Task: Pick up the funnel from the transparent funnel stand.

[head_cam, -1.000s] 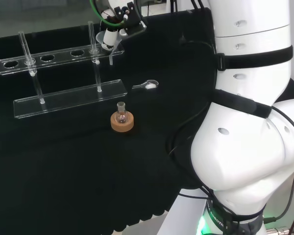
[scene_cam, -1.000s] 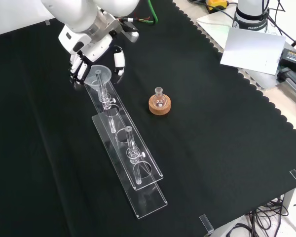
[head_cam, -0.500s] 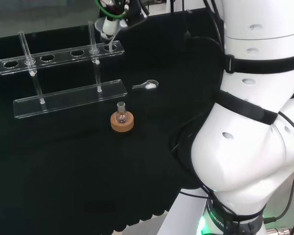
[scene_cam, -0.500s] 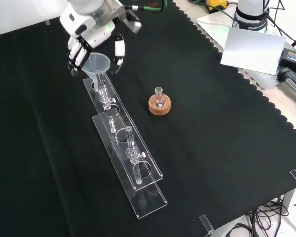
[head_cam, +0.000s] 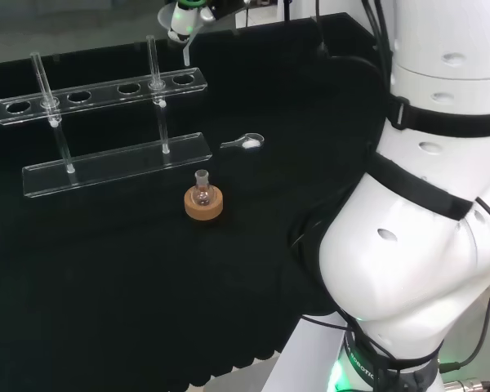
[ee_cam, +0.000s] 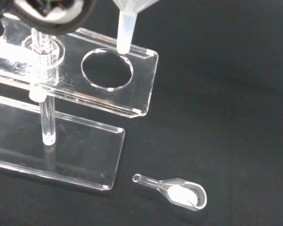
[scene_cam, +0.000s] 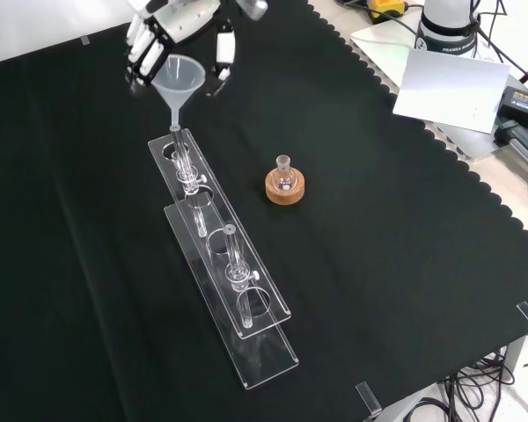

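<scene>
Clear plastic everywhere on my bench, so I'm going camera by camera.

Head view: the hand (head_cam: 182, 16) is at the far top edge, just right of the stand's (head_cam: 98, 92) right end. I can barely make out the funnel (head_cam: 185, 51) there, only a pale stem hanging below the hand. A little flask on a cork ring (head_cam: 203, 204) sits nearer, well apart from all that.

Front view is the clear one. Fingers and thumb are curled around the cone of the funnel (scene_cam: 176, 79), so it's holding it, with the hand (scene_cam: 172, 18) above and behind the cone. Stem points straight down, and its tip looks just above the far end of the stand (scene_cam: 218, 242), though I can't swear it's fully clear of the hole.

Wrist view settles it a bit: the stem tip (ee_cam: 124, 33) hangs clear above the end hole in the stand (ee_cam: 108, 89), upright. A small scoop (ee_cam: 179, 192) lies on the cloth nearby.

My read: since the stem runs vertical, lifting straight up was what mattered, no sideways drift until it was clear.
</scene>
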### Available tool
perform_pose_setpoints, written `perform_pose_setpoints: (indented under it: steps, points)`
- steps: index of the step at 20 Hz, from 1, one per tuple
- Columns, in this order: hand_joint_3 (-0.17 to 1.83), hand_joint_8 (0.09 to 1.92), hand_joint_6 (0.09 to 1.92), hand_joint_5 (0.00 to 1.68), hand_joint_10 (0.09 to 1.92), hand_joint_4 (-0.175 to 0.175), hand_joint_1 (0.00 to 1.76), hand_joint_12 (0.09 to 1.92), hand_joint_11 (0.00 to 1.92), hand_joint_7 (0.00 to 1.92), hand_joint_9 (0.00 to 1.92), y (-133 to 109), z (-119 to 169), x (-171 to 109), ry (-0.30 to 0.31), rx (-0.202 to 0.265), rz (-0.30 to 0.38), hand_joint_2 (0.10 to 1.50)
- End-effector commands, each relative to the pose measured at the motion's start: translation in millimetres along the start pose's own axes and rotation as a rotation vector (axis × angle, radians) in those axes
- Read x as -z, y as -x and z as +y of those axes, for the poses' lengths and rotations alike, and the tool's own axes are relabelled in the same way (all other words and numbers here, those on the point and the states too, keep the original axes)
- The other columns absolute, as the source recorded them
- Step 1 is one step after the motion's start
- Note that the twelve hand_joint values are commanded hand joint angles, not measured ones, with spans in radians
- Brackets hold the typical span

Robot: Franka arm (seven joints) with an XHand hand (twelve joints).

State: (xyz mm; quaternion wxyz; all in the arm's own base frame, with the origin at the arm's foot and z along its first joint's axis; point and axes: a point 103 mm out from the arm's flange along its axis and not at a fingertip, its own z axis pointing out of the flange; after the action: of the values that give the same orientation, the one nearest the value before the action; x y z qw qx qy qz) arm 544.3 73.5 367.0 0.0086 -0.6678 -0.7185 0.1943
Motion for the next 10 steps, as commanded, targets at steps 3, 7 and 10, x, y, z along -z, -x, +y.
perform_pose_setpoints:
  steps: [3,7,10]
  points:
    - [0.56,0.65,0.18,0.67,0.52,0.017,0.86,1.27,0.65,0.41,0.75,2,-65,12,-0.004,-0.058,-0.019,0.75]
    - [0.56,0.65,0.21,0.66,0.5,0.017,0.86,1.26,0.65,0.41,0.76,4,-76,9,-0.015,-0.062,-0.011,0.75]
    - [0.56,0.65,0.23,0.65,0.5,0.017,0.86,1.26,0.65,0.42,0.77,-3,-103,2,-0.004,-0.081,-0.016,0.75]
